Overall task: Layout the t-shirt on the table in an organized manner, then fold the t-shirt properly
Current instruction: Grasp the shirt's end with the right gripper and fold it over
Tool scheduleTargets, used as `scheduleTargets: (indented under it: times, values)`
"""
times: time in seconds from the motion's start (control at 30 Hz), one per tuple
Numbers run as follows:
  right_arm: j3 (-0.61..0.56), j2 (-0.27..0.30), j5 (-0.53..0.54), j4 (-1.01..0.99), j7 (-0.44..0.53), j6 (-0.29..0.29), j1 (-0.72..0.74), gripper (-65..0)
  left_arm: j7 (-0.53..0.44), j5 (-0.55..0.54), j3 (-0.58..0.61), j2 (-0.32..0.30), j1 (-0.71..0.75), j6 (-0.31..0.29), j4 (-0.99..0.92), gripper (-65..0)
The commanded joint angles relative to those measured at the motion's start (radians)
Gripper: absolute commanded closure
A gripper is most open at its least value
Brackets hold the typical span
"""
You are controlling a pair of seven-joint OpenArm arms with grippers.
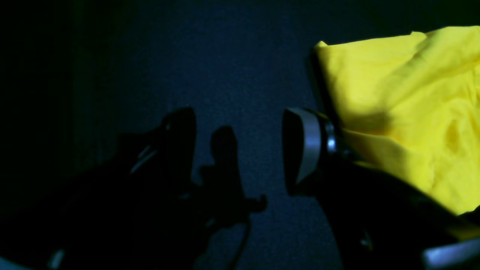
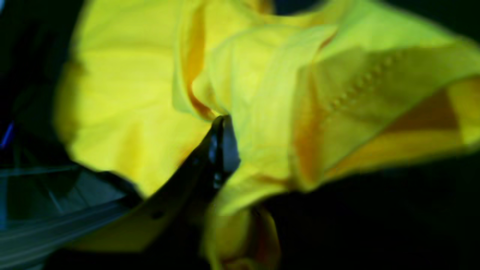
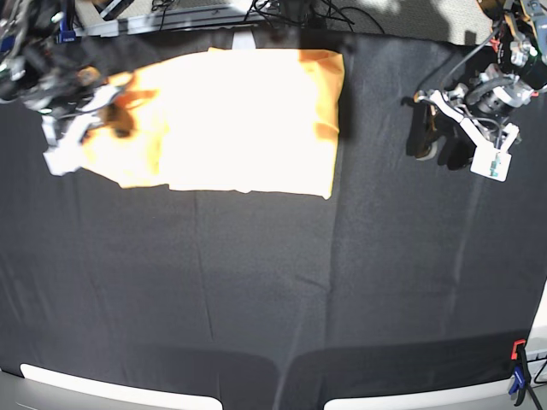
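Observation:
The pale yellow-orange t-shirt lies mostly flat at the far left of the black table, with its left end bunched. My right gripper is at that bunched end. In the right wrist view the gripper is shut on a fold of the t-shirt. My left gripper hovers over bare cloth to the right of the shirt, apart from it. In the left wrist view the gripper is open and empty, with the t-shirt beside its right finger.
A red-and-black clamp sits at the table's front right corner. Cables and a rail run along the far edge. The table's front edge runs along the bottom of the base view.

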Motion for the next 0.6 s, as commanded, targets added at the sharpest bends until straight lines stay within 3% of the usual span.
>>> scheduleTargets:
  times: [0.0,0.1,0.27,0.57]
  values:
    - [-0.02,0.0,0.029,0.051,0.025,-0.004,0.007,0.0,-0.027,-0.015,-0.002,-0.009,-0.001,-0.003,0.015,-32.9]
    - [-0.131,-0.032,0.004,0.117,0.026,-0.03,0.022,0.0,-0.023,-0.016,-0.002,-0.009,0.0,-0.003,0.015,-32.9]
    - [-0.362,-0.104,-0.143,0.121,0.032,-0.106,0.114,0.0,-0.024,-0.016,-0.002,-0.009,0.002,-0.003,0.015,-32.9]
    - [-0.671,-0.298,-0.468,0.09,0.123,-0.181,0.188,0.0,-0.023,-0.016,-0.002,-0.009,0.002,-0.003,0.015,-32.9]
